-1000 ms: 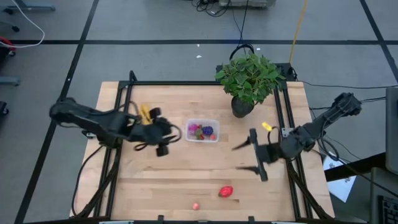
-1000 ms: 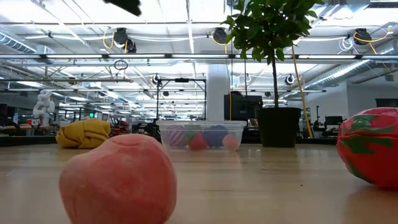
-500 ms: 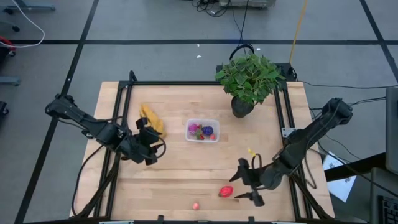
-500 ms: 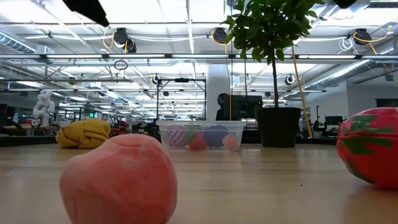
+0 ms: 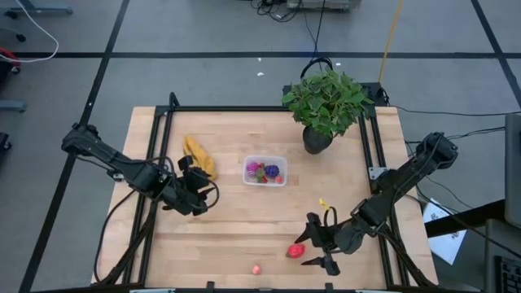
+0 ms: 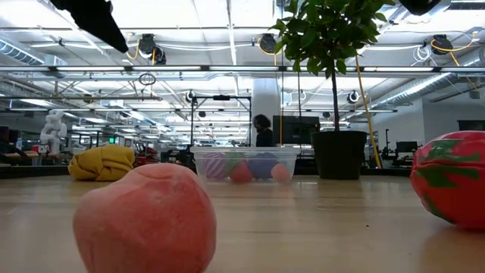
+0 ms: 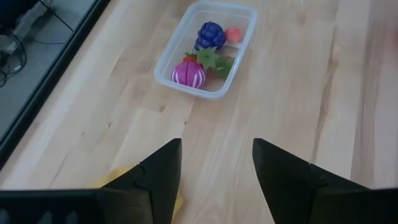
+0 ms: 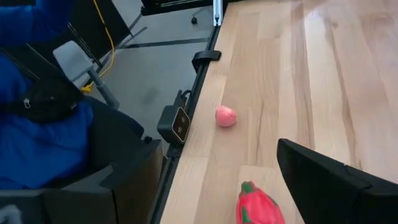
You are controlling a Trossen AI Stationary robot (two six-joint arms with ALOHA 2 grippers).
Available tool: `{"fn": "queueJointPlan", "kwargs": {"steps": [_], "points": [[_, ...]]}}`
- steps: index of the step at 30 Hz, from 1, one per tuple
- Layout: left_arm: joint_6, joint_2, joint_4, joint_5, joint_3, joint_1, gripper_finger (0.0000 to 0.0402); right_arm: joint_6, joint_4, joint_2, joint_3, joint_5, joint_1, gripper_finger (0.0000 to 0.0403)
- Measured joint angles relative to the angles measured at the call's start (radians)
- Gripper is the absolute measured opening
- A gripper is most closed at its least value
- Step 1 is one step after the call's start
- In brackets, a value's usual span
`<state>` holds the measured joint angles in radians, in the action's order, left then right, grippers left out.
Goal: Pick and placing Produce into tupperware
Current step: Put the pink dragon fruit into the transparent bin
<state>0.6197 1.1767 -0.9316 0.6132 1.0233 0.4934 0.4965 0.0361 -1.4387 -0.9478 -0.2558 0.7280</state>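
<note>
High view – bench (image 5: 244, 228): wood top, black frame rails on both sides.
High view – tupperware (image 5: 265, 171): mid-bench, holds purple, pink and red produce (image 5: 262, 172) w/ green leaves.
High view – left gripper (image 5: 198, 193): above bench left of tupperware, just beside yellow cloth (image 5: 198, 155); nothing held.
High view – right gripper (image 5: 320, 247): fingers spread wide, empty, just beside red dragon fruit near front edge.
High view – pink fruit (image 5: 256, 268): alone at front edge, apart from dragon fruit.
High view – potted plant (image 5: 326, 104): back right of tupperware.
Low view – pink fruit (image 6: 144, 220) close in front, dragon fruit at right edge; tupperware (image 6: 245, 164) farther back w/ produce inside; yellow cloth (image 6: 101, 162) at left; plant pot (image 6: 340, 155) at right.
Left wrist view – fingers (image 7: 155, 174) apart, empty; tupperware (image 7: 208, 49) ahead w/ purple grapes (image 7: 210, 33), striped pink piece (image 7: 188, 74), small red piece (image 7: 234, 35).
Right wrist view – both fingers show; dragon fruit near them; pink fruit (image 8: 225, 116) by bench edge.
</note>
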Motion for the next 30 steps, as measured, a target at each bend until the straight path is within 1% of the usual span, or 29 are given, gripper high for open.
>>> {"fn": "queueJointPlan", "kwargs": {"steps": [10, 20, 24, 30], "points": [[0.011, 0.0, 0.009, 0.0, 0.0, 0.0, 0.0202, -0.092, -0.017, 0.0, 0.0, 0.0, 0.0, 0.0309], [0.014, 0.0, 0.009, 0.0, 0.0, 0.0, 0.0202, -0.104, -0.018, 0.0, 0.0, -0.001, -0.001, 0.0309], [0.014, 0.0, 0.009, -0.001, 0.0, 0.0, 0.0202, -0.142, -0.018, 0.0, 0.0, -0.002, -0.015, 0.0309], [0.014, 0.0, 0.009, -0.001, 0.0, 0.0, 0.0202, -0.143, -0.026, 0.0, 0.0, -0.003, -0.033, 0.0309]]}}
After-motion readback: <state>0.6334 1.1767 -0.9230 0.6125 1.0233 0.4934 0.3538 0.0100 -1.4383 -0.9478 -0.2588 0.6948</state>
